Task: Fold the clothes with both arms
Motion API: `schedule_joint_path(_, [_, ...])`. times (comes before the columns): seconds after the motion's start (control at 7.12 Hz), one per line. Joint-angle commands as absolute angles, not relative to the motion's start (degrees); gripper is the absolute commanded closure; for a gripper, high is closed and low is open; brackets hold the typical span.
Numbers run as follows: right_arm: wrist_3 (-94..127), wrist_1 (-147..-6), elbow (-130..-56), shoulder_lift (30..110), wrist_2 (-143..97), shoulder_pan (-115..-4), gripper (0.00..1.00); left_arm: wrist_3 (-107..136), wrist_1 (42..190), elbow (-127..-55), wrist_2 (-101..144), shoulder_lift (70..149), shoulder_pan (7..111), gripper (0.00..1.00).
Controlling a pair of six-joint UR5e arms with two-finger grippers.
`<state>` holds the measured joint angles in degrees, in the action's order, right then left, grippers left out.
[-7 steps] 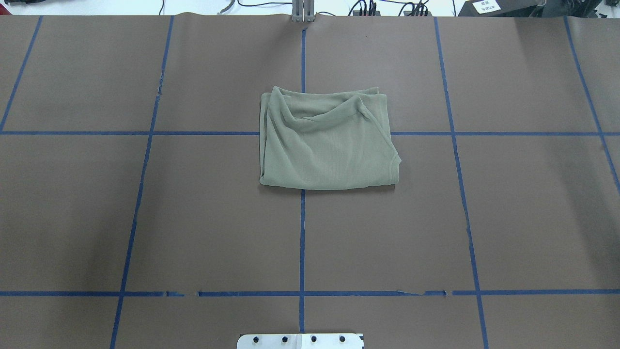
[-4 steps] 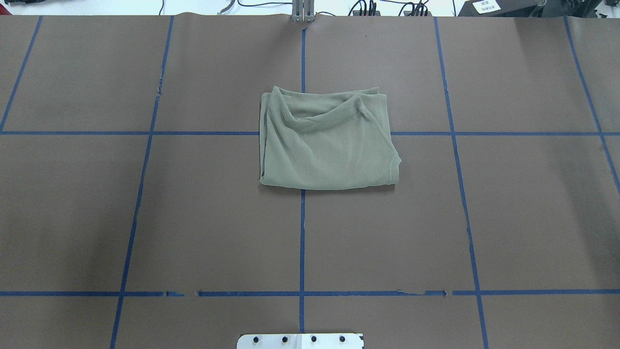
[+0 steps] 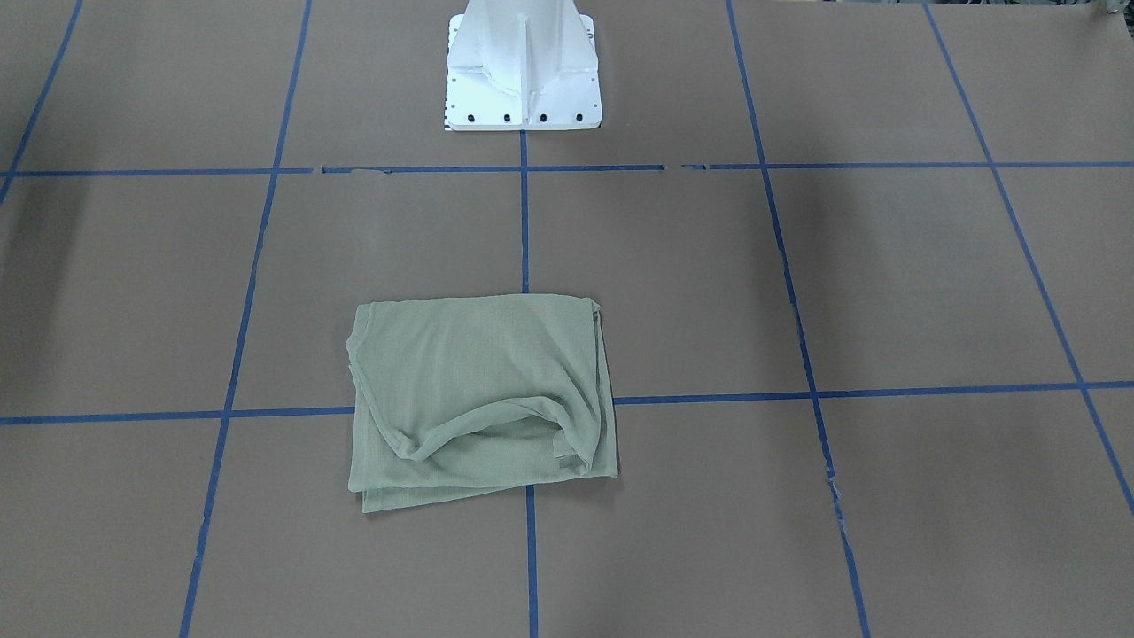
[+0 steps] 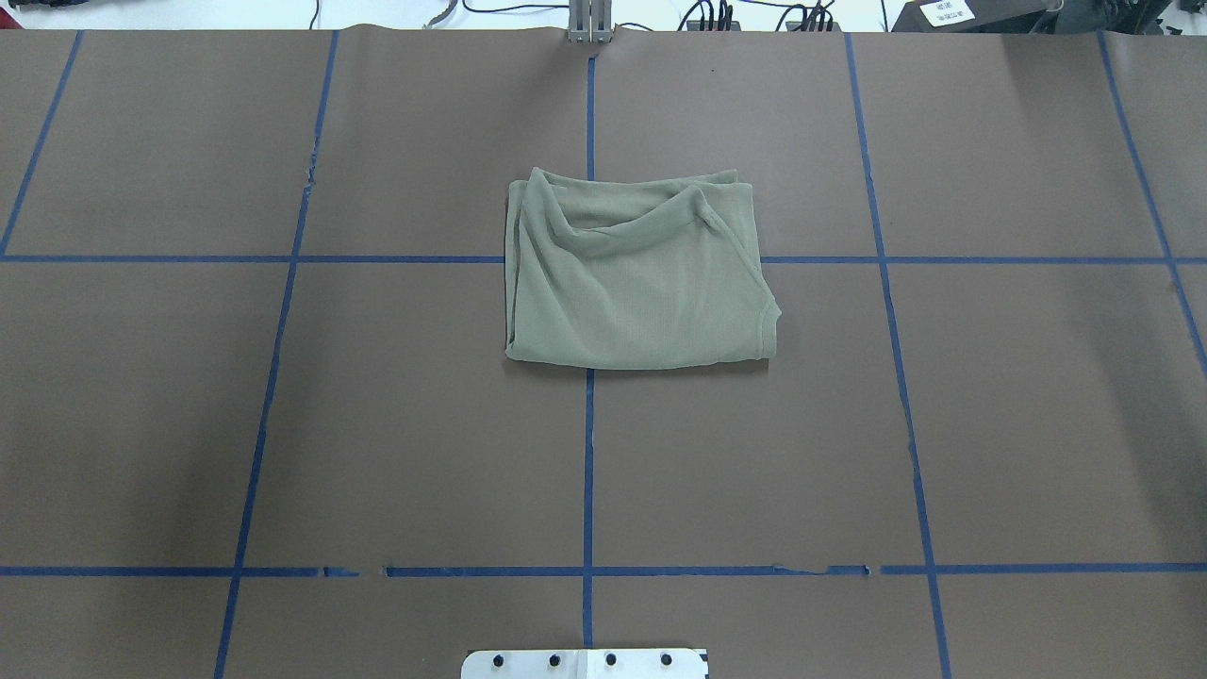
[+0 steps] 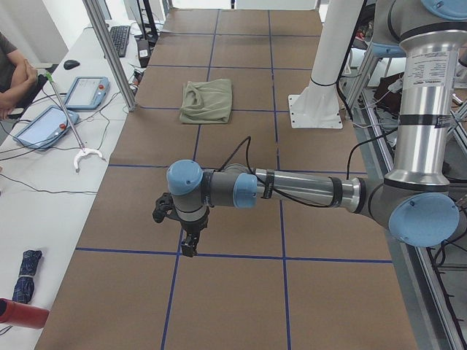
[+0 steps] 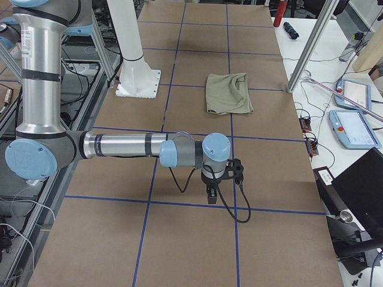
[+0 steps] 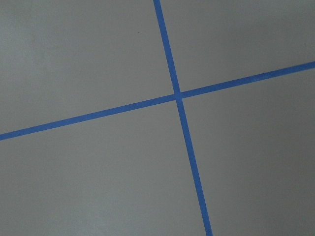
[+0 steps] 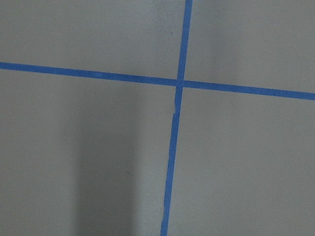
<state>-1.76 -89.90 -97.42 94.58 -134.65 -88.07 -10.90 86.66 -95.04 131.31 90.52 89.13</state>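
Observation:
The clothes (image 4: 641,283) are one sage-green shirt, folded into a rough rectangle on the brown table, with a loose fold sagging along its far edge. The shirt also shows in the front view (image 3: 478,390) and both side views (image 5: 208,100) (image 6: 228,92). My left gripper (image 5: 188,248) hangs over a blue tape line far from the shirt, toward the table's left end. My right gripper (image 6: 211,197) hangs likewise toward the right end. Both point down, and I cannot tell whether they are open or shut. The wrist views show only bare table and tape crossings.
The white robot base (image 3: 523,62) stands at the table's near middle. Blue tape lines (image 4: 588,471) grid the brown cover. A side bench holds tablets (image 5: 86,92), a pole (image 5: 109,51) and cables, and a person's arm (image 5: 14,76) rests there.

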Motion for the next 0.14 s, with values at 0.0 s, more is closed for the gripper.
schedule_joint_path(0.0, [-1.8, -89.8, -97.4, 94.7, -134.6, -88.1, 0.0, -10.9, 86.7, -95.1, 131.3, 90.5, 89.2, 0.0])
